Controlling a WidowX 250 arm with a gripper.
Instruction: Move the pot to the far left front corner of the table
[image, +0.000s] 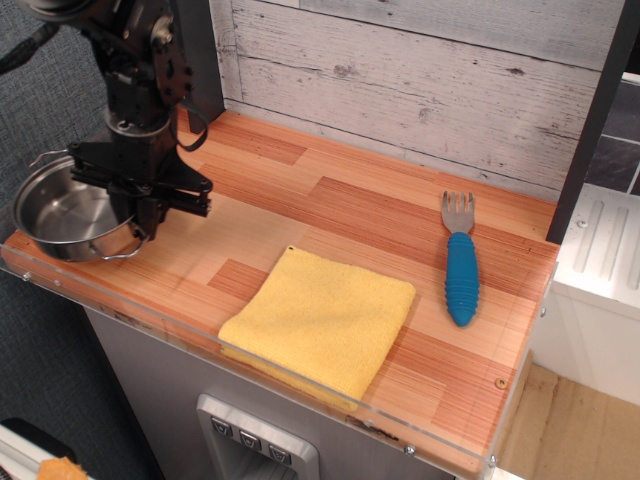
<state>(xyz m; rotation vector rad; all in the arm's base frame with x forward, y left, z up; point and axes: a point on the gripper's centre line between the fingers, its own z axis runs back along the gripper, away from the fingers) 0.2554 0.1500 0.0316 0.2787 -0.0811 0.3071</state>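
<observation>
The pot (62, 215), a small shiny steel pot with thin wire loop handles, is at the far left front corner of the wooden table (350, 205), close to the clear acrylic rim. My gripper (137, 222) hangs from the black arm and is shut on the pot's right rim, one finger inside and one outside. I cannot tell whether the pot rests on the tabletop or hangs just above it. The pot's inside looks empty.
A folded yellow cloth (320, 320) lies at the front middle. A fork with a blue handle (460, 262) lies at the right. A whitewashed plank wall (420, 80) runs along the back, and a dark post (590, 120) stands at the right.
</observation>
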